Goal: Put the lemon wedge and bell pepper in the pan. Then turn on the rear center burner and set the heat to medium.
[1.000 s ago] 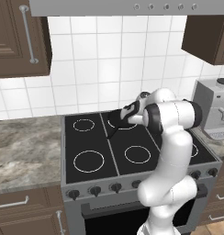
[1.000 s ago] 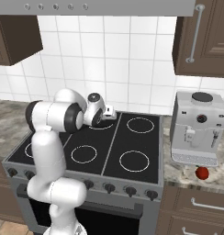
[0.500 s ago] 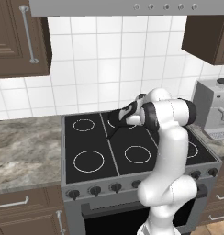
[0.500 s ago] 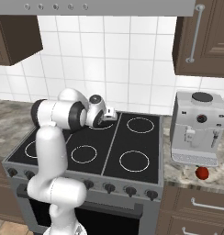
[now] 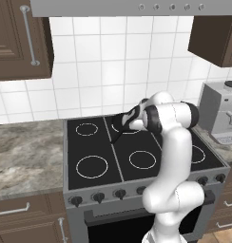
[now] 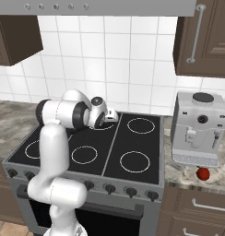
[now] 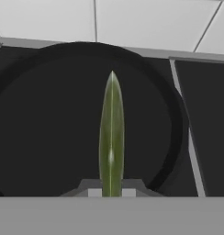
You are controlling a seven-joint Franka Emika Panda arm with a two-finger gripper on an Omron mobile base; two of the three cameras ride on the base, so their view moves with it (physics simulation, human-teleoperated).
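Observation:
My gripper [image 7: 111, 192] is shut on the lemon wedge [image 7: 111, 133], a thin yellow-green sliver seen edge-on. It hangs over the middle of the round black pan [image 7: 49, 128]. In the left base view the gripper [image 5: 130, 118] hovers above the pan [image 5: 120, 126], whose short handle points toward the stove front. The pan sits on the rear center burner, which it and the arm largely cover. The red bell pepper [image 6: 203, 173] lies on the counter at the far right, in front of the coffee machine.
A grey coffee machine [image 6: 197, 129] stands right of the black glass cooktop [image 5: 94, 147]. A row of knobs [image 5: 120, 193] runs along the stove front. White tiles back the stove, with dark cabinets and a hood above.
The hand, holding the lemon wedge, has shifted slightly left and lower over the pan. The bell pepper has not moved.

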